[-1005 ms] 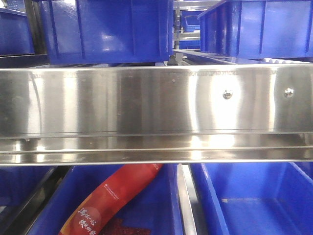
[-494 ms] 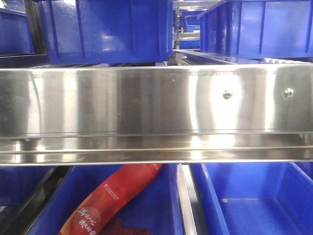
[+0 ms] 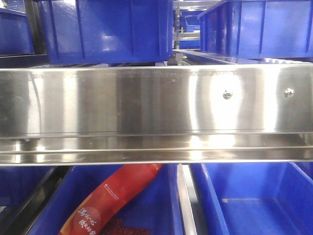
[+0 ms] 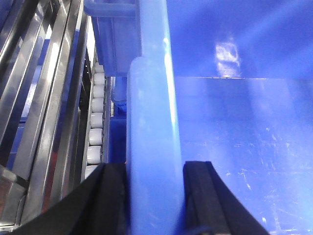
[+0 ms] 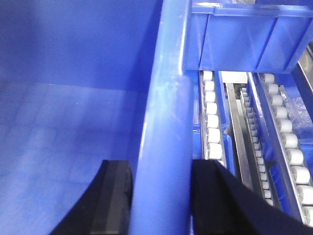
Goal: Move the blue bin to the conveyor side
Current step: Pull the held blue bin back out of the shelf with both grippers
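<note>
**Blue plastic clamped on two sides**

The large, rectangular blue bin of glossy bright plastic has its thick rolled rim running straight up between the left jaws. Their two black pads stand one on each side of the rim and press against it, so these jaws are closed down to the rim's width and hold the bin. Inward of the left jaws lie the bin's scuffed inner surfaces. Outward of them runs a row of small white rollers beside shiny steel rails. Ahead of them, past the rim's end, a paler blue plastic tote shows.

The right jaws grip the blue bin in the same way. Black pads flank the rim and touch it on both faces. Inward of these jaws is the bin's smooth blue interior. Outward run three tracks of white rollers, and ahead of them stands another ribbed blue plastic crate.

In the front view a broad brushed stainless-steel rail crosses the middle. Two blue totes stand above it. Below it, a lower left blue tote holds a long red packet with white lettering, and beside that is a lower right blue tote. Where these sit relative to the jaws cannot be told.
</note>
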